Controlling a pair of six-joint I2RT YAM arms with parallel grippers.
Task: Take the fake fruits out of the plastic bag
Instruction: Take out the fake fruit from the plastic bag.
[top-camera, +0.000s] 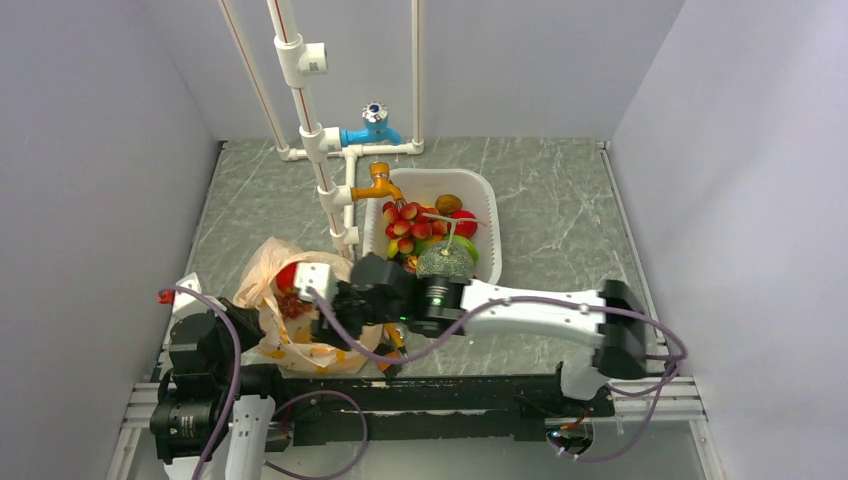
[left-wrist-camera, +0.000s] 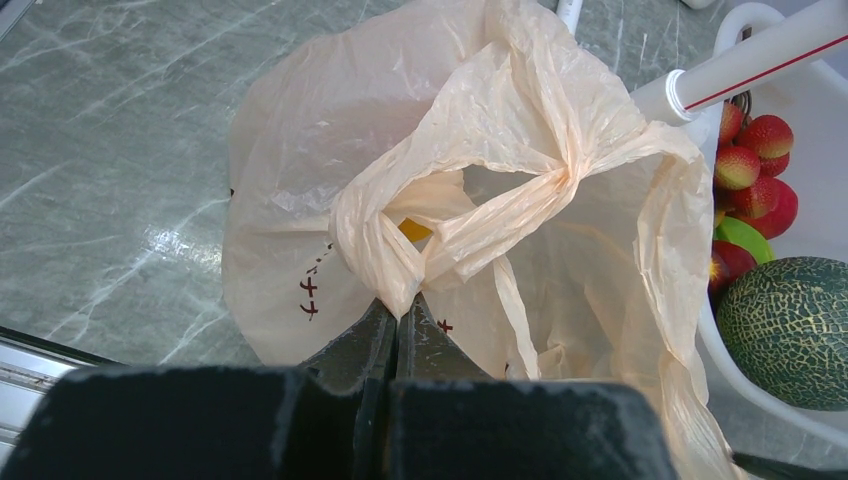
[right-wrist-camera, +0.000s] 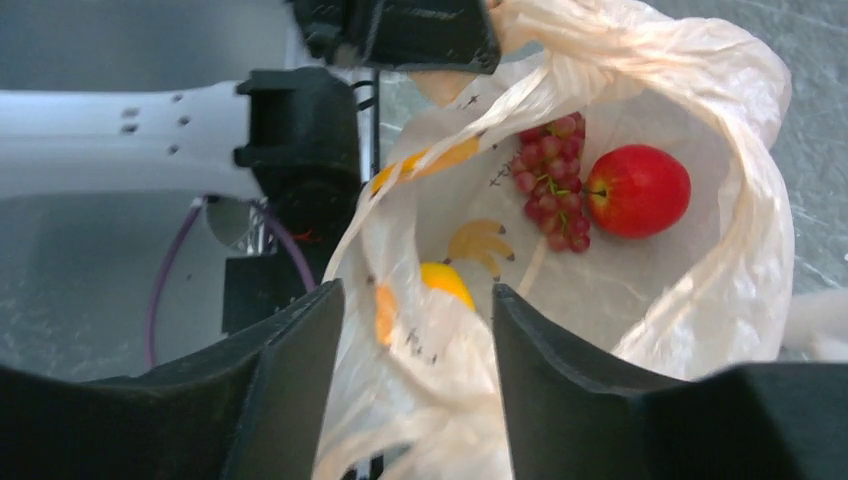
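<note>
Left gripper (top-camera: 258, 330), seen from above, pinches the left rim of the bag (top-camera: 262, 262), while the right gripper (top-camera: 303, 298) reaches over its mouth; the melon (top-camera: 446, 260) lies already in the basin (top-camera: 487, 215). Left wrist view: fingers (left-wrist-camera: 372, 335) closed together on a twisted fold of bag. Right wrist view: jaws apart, straddling the bag's edge; grapes (right-wrist-camera: 550, 185) and red fruit (right-wrist-camera: 640, 190) touch on the bag floor, a yellow fruit (right-wrist-camera: 445, 282) nearer. Step in hand: mouth held open for picking. The next move likely calls for closing on the film at the rim.
</note>
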